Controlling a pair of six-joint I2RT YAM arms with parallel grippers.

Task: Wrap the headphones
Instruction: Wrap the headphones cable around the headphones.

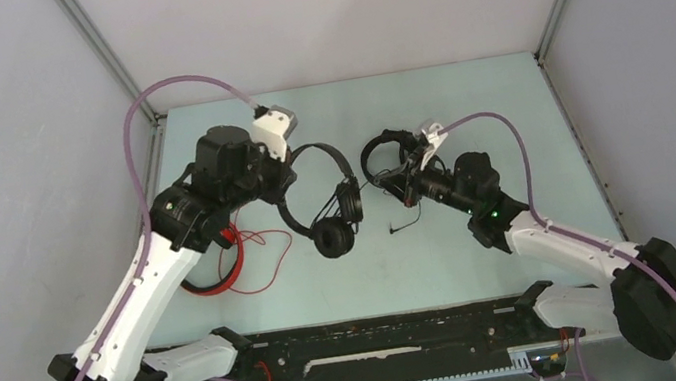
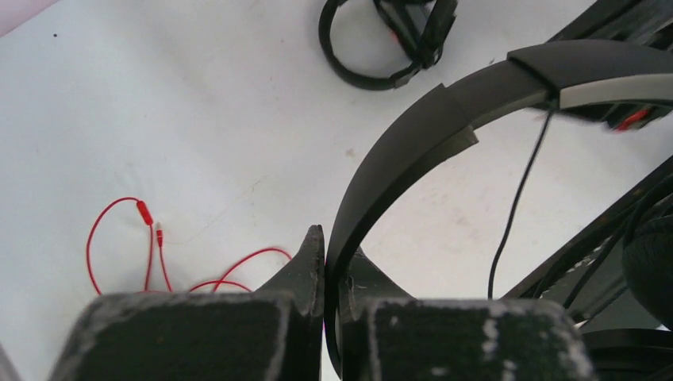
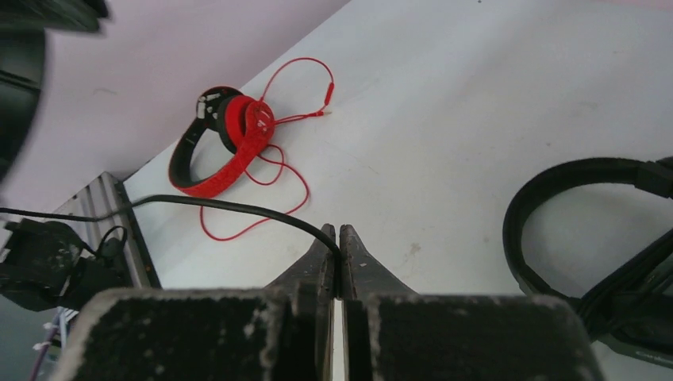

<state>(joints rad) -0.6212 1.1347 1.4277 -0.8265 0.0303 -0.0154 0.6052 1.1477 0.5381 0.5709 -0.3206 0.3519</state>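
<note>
My left gripper (image 1: 290, 179) (image 2: 327, 246) is shut on the headband (image 2: 413, 135) of the slim black headphones (image 1: 333, 237), holding them over the table's middle. My right gripper (image 1: 406, 183) (image 3: 339, 238) is shut on a thin black cable (image 3: 238, 208) that runs off to the left of the right wrist view. The bulkier black headphones (image 1: 387, 151) lie just beyond the right gripper and also show in the right wrist view (image 3: 555, 214) and the left wrist view (image 2: 381, 48). The red headphones (image 1: 215, 275) (image 3: 230, 147) lie at the left with their red cable (image 2: 151, 238) loose, partly hidden under my left arm.
A black plug end (image 1: 393, 230) hangs from the right gripper. Grey enclosure walls stand on the left, right and back. A black rail (image 1: 385, 330) runs along the near edge between the arm bases.
</note>
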